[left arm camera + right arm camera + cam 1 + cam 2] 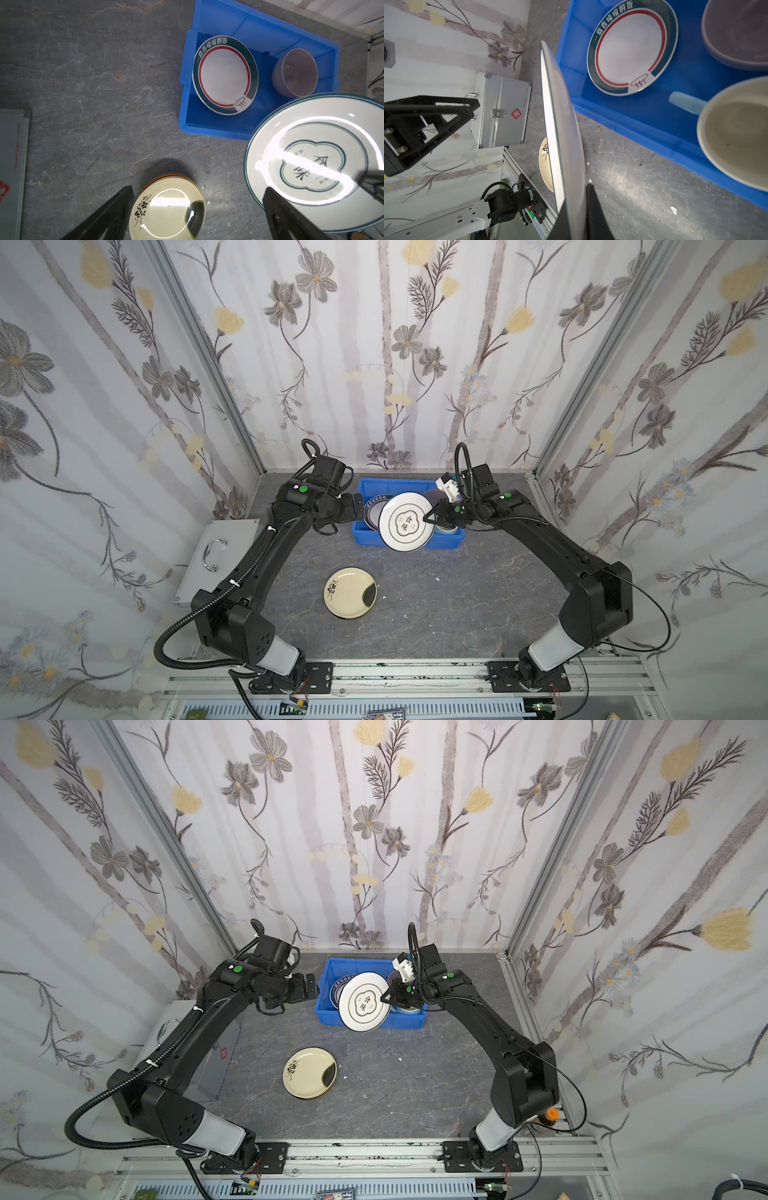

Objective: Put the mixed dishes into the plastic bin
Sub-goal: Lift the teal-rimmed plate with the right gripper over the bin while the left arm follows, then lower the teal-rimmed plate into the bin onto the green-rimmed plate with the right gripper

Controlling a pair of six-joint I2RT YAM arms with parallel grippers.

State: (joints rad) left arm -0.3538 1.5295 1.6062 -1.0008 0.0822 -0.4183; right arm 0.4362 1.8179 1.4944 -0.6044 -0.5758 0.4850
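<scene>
The blue bin (pixel 259 27): smooth moulded plastic, slight sheen. The white plate with dark rim (pixel 315 164): glazed, high gloss, strong glare streak. The cream plate (pixel 166 209): glossy glaze. The lilac bowl (pixel 295 72): duller, satin. The tabletop (pixel 93 83): matt, stone-veined grey. The case (pixel 506 116): brushed silver metal.

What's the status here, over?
Right gripper shut on white plate, tilted over front of blue bin. Left gripper open, empty. Cream plate on table. Nothing blocking.

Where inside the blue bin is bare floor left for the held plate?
A narrow strip of blue bin floor between the teal-rimmed plate and the lilac bowl; the mug crowds the near right corner. The tabletop right of the cream plate is open.
</scene>
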